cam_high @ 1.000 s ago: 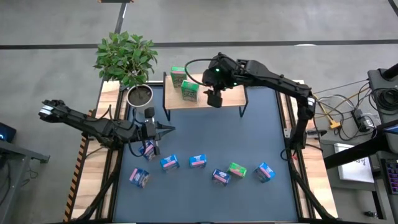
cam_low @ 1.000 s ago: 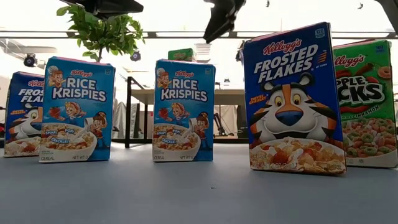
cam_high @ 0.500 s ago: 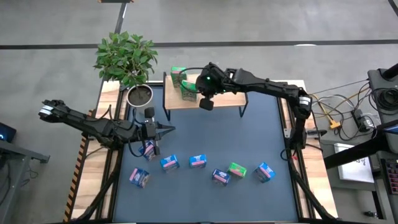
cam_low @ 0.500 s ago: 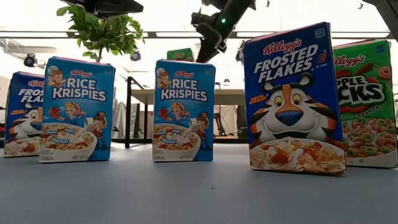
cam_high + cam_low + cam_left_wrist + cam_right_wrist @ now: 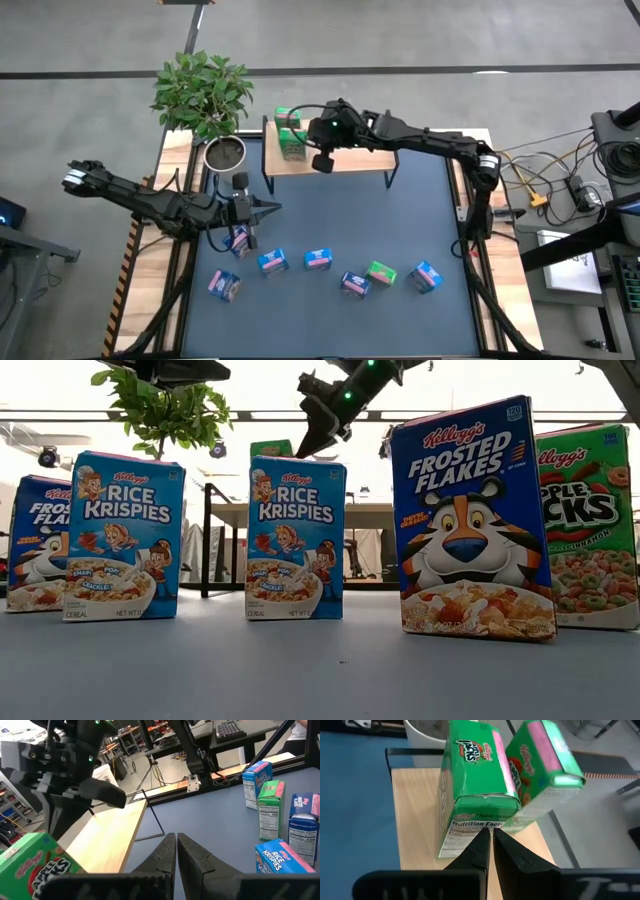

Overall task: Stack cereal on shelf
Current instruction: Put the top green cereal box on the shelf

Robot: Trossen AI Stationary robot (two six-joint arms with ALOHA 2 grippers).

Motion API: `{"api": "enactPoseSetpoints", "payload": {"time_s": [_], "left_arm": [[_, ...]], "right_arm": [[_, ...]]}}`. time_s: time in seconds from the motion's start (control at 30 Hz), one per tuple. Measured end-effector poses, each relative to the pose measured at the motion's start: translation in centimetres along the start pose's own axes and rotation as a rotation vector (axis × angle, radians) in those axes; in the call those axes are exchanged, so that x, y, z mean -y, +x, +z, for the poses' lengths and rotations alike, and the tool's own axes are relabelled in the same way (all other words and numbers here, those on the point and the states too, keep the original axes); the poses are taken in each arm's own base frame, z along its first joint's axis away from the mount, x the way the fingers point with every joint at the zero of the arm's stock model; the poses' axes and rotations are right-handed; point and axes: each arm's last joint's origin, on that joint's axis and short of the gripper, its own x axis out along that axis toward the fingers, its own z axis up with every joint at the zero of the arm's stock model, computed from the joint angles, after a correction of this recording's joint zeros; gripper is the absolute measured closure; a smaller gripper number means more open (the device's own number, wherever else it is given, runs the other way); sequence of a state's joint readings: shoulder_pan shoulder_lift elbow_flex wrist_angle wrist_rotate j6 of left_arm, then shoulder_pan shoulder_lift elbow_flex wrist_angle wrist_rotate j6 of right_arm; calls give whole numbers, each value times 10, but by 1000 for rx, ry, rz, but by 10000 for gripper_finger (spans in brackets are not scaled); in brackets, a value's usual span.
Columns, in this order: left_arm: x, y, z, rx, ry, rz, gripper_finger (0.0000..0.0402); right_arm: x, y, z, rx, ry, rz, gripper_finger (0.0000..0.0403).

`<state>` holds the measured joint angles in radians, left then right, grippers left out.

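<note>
Upper centre, on the wooden shelf, two green cereal boxes stand just left of the right hand, fingers pinched together, holding nothing; left hand closed, empty, mid-left over the counter.

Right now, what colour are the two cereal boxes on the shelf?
Both cereal boxes are green, seen best in the right wrist view.

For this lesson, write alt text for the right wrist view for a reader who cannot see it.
Two small green cardboard cereal boxes stand on a light-wood shelf board, one tilted against the other, its pink side showing. The right gripper with shut dark fingers points at the nearer box, above the blue-grey tabletop.
</note>
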<state>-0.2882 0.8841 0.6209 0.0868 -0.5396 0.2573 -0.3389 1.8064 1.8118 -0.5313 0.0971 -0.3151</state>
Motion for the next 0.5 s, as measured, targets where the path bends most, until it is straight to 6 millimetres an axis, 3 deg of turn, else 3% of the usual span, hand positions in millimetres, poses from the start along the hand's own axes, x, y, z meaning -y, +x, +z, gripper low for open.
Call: {"api": "enactPoseSetpoints", "payload": {"time_s": [0.17,0.5], "left_arm": [[0,0,0,0,0,0,402],[0,0,0,-1,0,1,402]], "right_arm": [[-2,13,-1,17,-22,-6,390],[-1,10,0,28,-34,-18,390]]}}
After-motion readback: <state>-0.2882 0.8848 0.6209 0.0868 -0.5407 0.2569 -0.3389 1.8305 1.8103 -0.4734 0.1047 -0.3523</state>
